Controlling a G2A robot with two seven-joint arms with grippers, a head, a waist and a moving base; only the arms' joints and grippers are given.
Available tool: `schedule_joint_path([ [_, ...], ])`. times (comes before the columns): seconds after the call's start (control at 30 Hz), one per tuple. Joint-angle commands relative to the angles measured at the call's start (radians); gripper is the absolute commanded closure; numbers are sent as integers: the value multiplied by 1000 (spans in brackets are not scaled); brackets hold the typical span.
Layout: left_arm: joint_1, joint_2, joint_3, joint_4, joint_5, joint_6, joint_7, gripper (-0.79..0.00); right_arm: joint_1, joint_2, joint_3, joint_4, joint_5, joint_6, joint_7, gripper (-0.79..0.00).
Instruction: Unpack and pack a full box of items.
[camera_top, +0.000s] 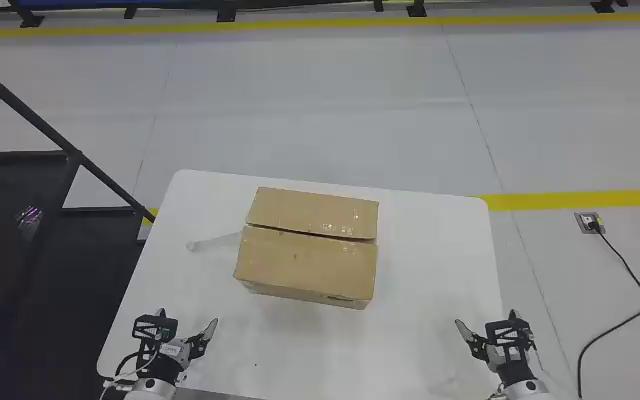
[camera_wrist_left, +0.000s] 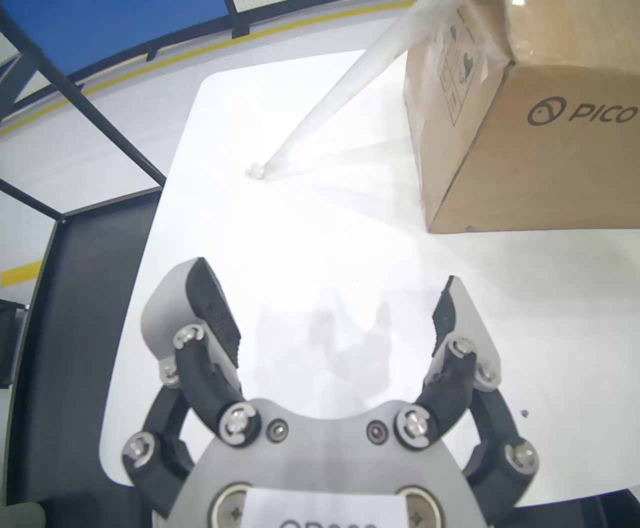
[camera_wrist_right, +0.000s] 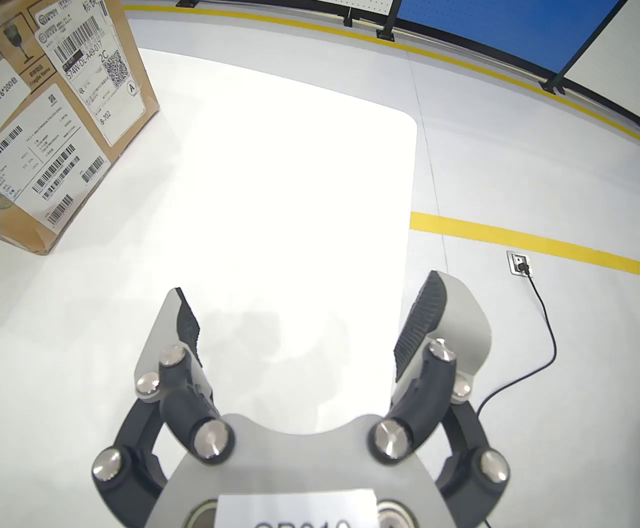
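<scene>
"Top view first: where does the brown cardboard box (camera_top: 308, 250) lie from the two arms?"

"Around the middle of the white desk (camera_top: 430, 300), ahead of both. Its flaps are down and its long axis runs side to side, so the top seam lies across the robot's front. The left tool (camera_top: 178, 332) and the right tool (camera_top: 495, 338) sit at the near desk edge, one toward each near corner. Both are spread and well apart from the box."

"Which is nearer?"

"The box sits a little toward the left side, so I'd judge the left tool nearer. A clear strip of tape (camera_top: 212, 241) trails from the box's left end onto the desk."

"Left wrist view?"

"The left tool (camera_wrist_left: 325, 280) has its fingers wide apart with nothing between them, over bare desk. A near corner of the box (camera_wrist_left: 525, 150) stands ahead, and the tape (camera_wrist_left: 345, 90) slants from its top edge down to the desk."

"Right wrist view?"

"The right tool (camera_wrist_right: 305, 290) is spread too, and empty. The labelled end of the box (camera_wrist_right: 65, 125) stands ahead — farther off, I'd say."

"So what does the coming move turn on?"

"Probably on reaching the flaps: each arm would go forward and inward — the left less far."
</scene>
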Motion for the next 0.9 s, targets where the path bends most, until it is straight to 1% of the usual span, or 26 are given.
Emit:
schedule_joint_path([
  [0.0,0,0,0,0,0,0,0,-785,0,0,0,0,0,0,0,-784],
  [0.27,0,0,0,0,0,0,0,-784,0,0,0,0,0,0,0,-784],
  [0.33,-11,-1,-5,2,-3,0,14,-785,8,0,-9,-9,16,-48,-13,-785],
  [0.4,-27,-3,-3,14,-14,1,50,-785,33,-1,-10,-8,42,-64,-13,-785],
  [0.5,-71,-7,-2,39,-61,-14,84,-785,74,-2,-26,-29,68,-114,15,-785],
  [0.67,-162,-9,6,95,-103,-75,119,-785,144,-2,-57,-56,90,-191,75,-785],
  [0.73,-197,-12,19,113,-102,-76,132,-785,176,-4,-76,-63,94,-199,100,-785],
  [0.8,-228,-14,27,131,-112,-71,131,-785,204,-7,-97,-67,130,-224,116,-785],
  [0.87,-244,-16,33,139,-101,-50,123,-785,224,-7,-103,-74,133,-236,133,-785],
])
